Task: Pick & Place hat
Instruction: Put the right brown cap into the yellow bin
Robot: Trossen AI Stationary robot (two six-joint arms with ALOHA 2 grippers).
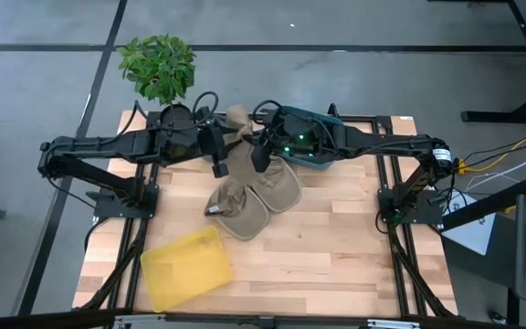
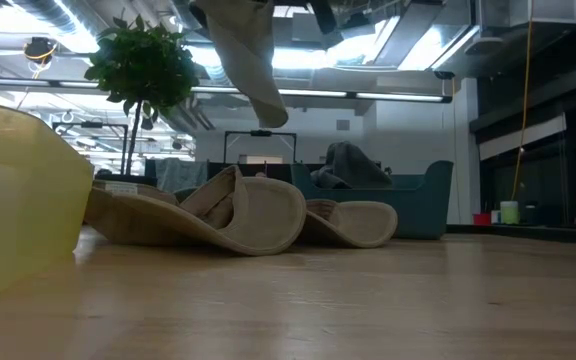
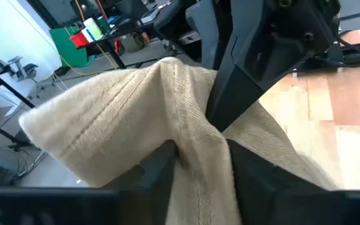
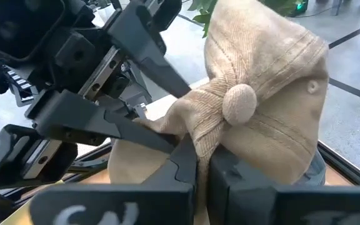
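A tan hat (image 1: 238,123) hangs in the air over the table's far middle, between my two grippers. My left gripper (image 3: 199,178) comes from the table's left and is closing on its cloth. My right gripper (image 4: 204,169) comes from the right and is shut on the crown near the top button (image 4: 239,103). In the low view the hat (image 2: 248,60) dangles well above the wood. Two more tan hats (image 1: 243,212) (image 1: 279,187) lie on the table below, resting on their brims and overlapping. My left gripper is closing on a gathered fold of the hat's cloth (image 3: 195,153) between its two fingers, coming roughly level from the table's left. The cloth bunches between the fingers and spreads out beyond them. The hat is lifted clear. My right gripper pinches bunched crown cloth just below the button (image 4: 206,140) between its two fingers, coming roughly level from the table's right. The crown bulges above the fingers. The rest of the hat hangs below, clear of the table.
A yellow bin (image 1: 185,265) sits at the near left of the table. A teal bin (image 1: 310,146) stands at the far side under my right arm. A potted plant (image 1: 158,64) stands past the far left corner. Bare wood lies at the near right.
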